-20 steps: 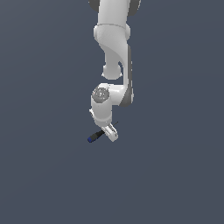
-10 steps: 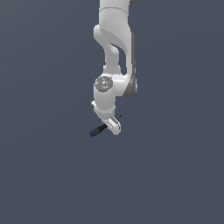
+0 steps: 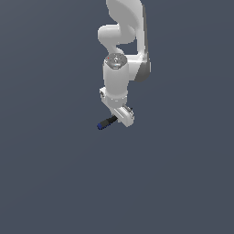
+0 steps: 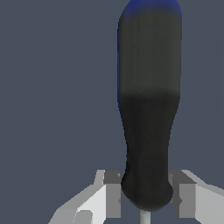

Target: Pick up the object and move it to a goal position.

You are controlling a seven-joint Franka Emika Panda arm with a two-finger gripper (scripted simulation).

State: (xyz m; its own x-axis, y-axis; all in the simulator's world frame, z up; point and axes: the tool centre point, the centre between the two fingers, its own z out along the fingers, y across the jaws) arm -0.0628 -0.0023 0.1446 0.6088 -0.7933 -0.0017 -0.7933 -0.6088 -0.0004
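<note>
The object (image 3: 107, 122) is a small tool with a black handle and a blue end cap. It sticks out sideways from my gripper (image 3: 122, 117) toward the exterior view's left. In the wrist view the handle (image 4: 148, 109) fills the middle, with the blue cap at its far end and a thin grey shaft (image 4: 143, 217) at its near end. The gripper (image 4: 145, 197) is shut on the object, with one finger (image 4: 111, 194) on each side of the handle's base. Most of the shaft is hidden between the fingers.
The white arm (image 3: 123, 41) comes down from the exterior view's top. Only a plain dark grey-blue surface (image 3: 55, 173) surrounds it, with no other objects or edges in view.
The gripper has moved up and slightly toward the exterior view's right, carrying the object with it. The wrist has straightened over the gripper.
</note>
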